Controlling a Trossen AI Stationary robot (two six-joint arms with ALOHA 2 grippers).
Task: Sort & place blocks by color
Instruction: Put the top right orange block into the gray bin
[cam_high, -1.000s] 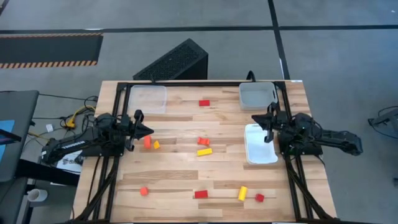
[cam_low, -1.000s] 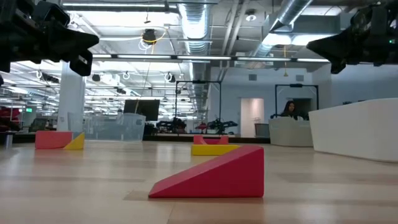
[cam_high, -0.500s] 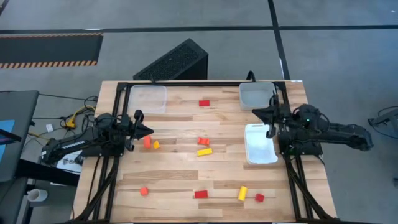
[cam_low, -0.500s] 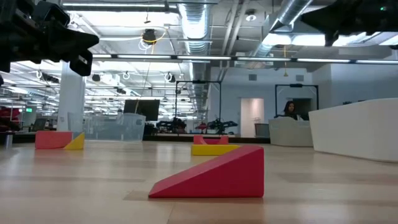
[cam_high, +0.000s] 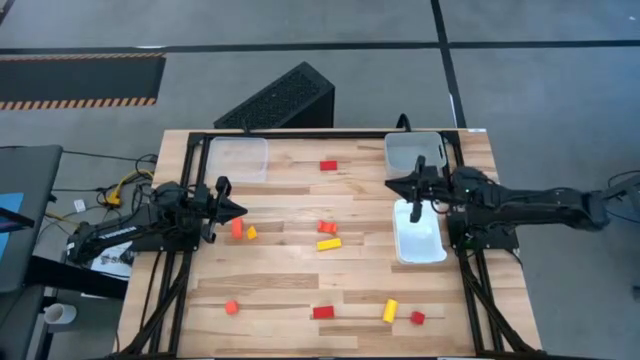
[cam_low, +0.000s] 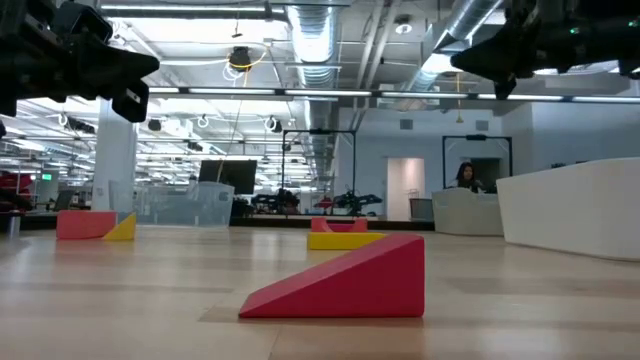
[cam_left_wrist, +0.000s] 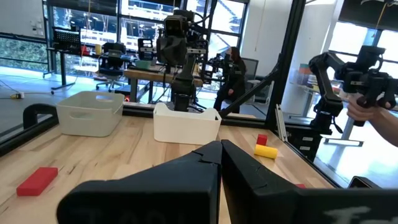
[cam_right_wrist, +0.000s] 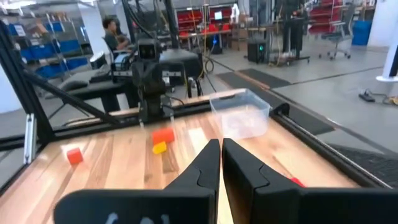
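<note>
Across the wooden table (cam_high: 300, 290) the blocks (cam_high: 330, 244) lie scattered, none yet in the clear tray (cam_high: 238, 157), grey tray (cam_high: 413, 152) or white tray (cam_high: 418, 245), so sorting looks barely begun. Right gripper (cam_high: 392, 182) hovers near the white tray's edge, fingers nearly together and empty; left gripper (cam_high: 240, 211) waits closed beside an orange and yellow pair (cam_high: 243, 230).
</note>
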